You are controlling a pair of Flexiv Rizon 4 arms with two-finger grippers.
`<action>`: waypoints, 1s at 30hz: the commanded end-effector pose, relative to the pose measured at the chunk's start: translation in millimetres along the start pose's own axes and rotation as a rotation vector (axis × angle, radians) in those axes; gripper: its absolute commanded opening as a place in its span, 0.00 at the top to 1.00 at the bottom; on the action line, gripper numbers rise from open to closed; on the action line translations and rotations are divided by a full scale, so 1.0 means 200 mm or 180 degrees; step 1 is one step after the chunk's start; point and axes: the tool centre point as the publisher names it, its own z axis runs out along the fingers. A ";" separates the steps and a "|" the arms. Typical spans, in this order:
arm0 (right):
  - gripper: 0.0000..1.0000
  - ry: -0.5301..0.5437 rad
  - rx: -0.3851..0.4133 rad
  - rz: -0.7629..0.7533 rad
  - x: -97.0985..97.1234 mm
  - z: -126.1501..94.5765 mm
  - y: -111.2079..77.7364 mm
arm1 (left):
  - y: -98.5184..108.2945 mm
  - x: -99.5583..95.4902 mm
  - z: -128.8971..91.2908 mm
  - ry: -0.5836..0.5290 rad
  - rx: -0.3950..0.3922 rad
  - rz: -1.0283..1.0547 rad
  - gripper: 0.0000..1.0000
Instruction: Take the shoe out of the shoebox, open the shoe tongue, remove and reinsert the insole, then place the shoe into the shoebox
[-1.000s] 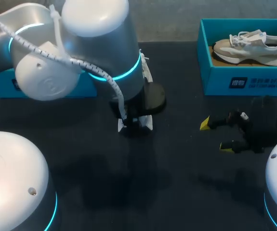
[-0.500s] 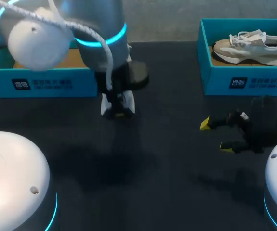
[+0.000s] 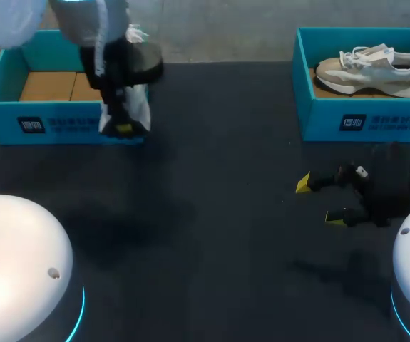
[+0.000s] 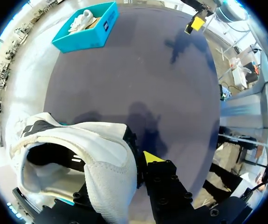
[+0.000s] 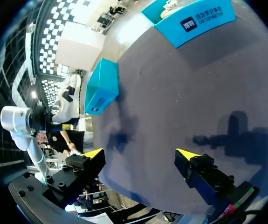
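A white shoe (image 3: 137, 107) hangs about level from my left gripper (image 3: 123, 127), which is shut on it over the right front corner of the left teal shoebox (image 3: 48, 125). In the left wrist view the shoe (image 4: 96, 149) fills the space between the fingers, its opening showing, and one yellow fingertip (image 4: 150, 157) peeks out beside it. The left shoebox holds only brown cardboard. A second, beige-and-white shoe (image 3: 370, 68) lies in the right teal shoebox (image 3: 361, 117). In front of that box my right gripper (image 3: 319, 201) rests open and empty just above the table; its wrist view shows the wide gap (image 5: 140, 155).
The dark table top (image 3: 219, 214) stretches between the two boxes. The white bases of my arms (image 3: 19, 263) stand at the near left and near right corners.
My left arm has carried the white shoe from the middle of the table back and to the left, up to the left shoebox's corner. The right arm has not moved.
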 end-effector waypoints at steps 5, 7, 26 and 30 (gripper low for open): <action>0.00 -0.0004 -0.0010 0.0000 0.00 -0.01 -0.01 | 0.26 -0.12 -0.03 0.0028 0.0022 -0.0005 1.00; 0.00 -0.0004 -0.0010 0.0000 0.00 -0.01 -0.01 | 0.30 -0.15 -0.03 0.0029 0.0007 0.0000 1.00; 0.00 -0.0004 -0.0010 0.0000 0.00 -0.01 -0.01 | 0.80 -0.51 -0.08 0.0020 -0.0039 -0.0238 1.00; 0.00 -0.0004 -0.0010 0.0000 0.00 -0.01 -0.01 | 0.88 -0.59 -0.07 0.0025 -0.0071 -0.0276 1.00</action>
